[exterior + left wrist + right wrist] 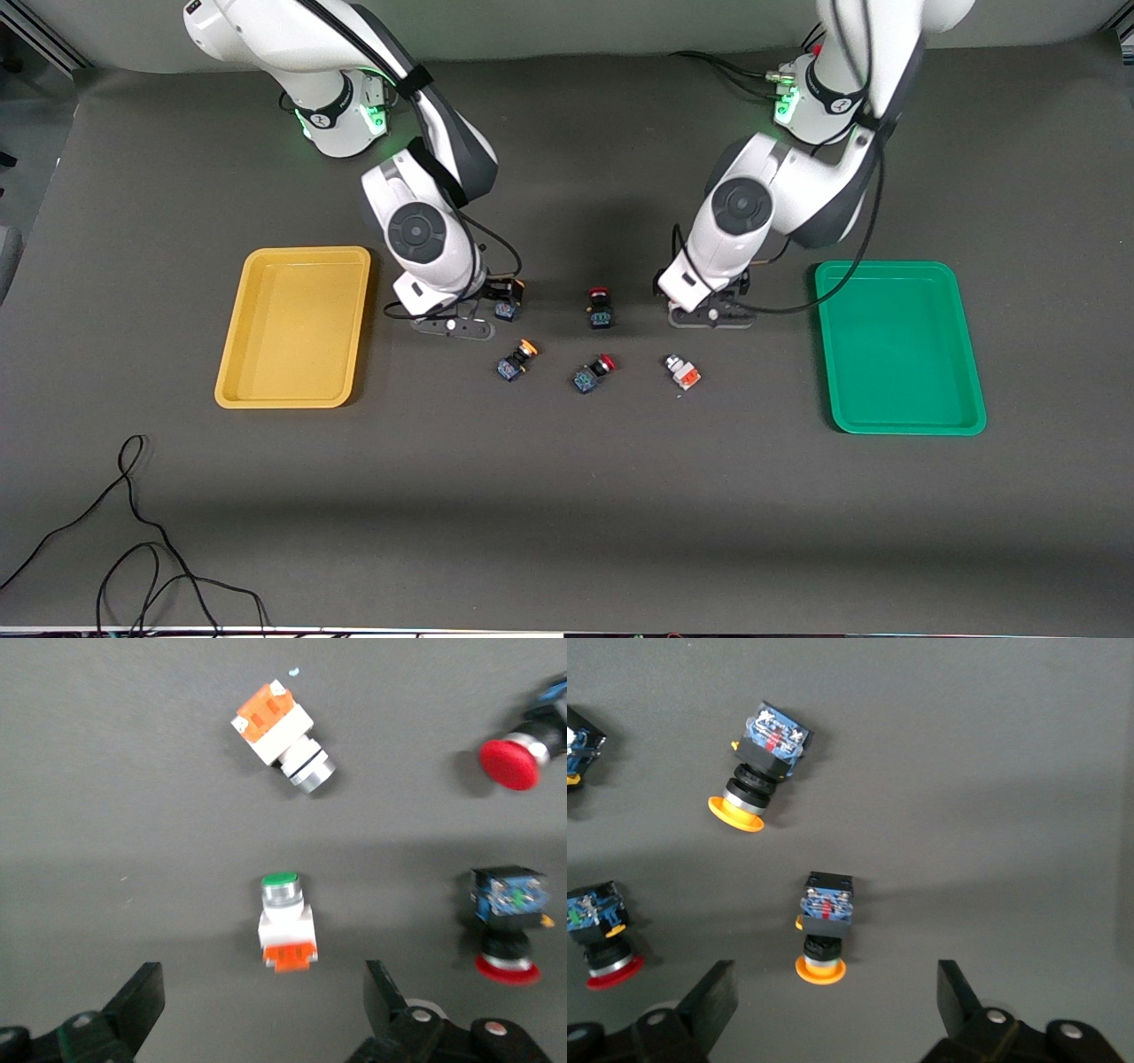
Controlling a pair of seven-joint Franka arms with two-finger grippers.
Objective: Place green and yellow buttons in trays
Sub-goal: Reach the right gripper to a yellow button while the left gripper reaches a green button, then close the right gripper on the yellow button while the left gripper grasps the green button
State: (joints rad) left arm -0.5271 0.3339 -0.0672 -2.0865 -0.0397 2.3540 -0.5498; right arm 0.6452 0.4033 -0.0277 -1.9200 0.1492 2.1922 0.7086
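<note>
My left gripper hangs low over the dark grey worktop, with its fingers spread wide. Below and ahead of them sits a small white-and-orange push button with a silver, green-tipped head, not yet touched. A second white-and-orange button with a silver head lies on its side, nearer the front camera.

My right gripper is low too, its fingers also spread wide. Under it lies a little button with a yellow-orange cap on a black-blue body. Another yellow-orange capped button lies nearer the front camera. Two red-capped buttons sit in the middle, and I leave those alone.

The shallow yellow plastic tray waits at the right arm's end of the worktop. The shallow green plastic tray waits at the left arm's end. Both look empty.

I think these buttons are light and hard, so they won't squash. They are small and could roll or tip over if I bump them. The round caps and shiny heads look slippery, so I would not pinch there. The boxy bodies have flat sides, and that looks like the best place to hold. I would close slowly and squeeze just enough
</note>
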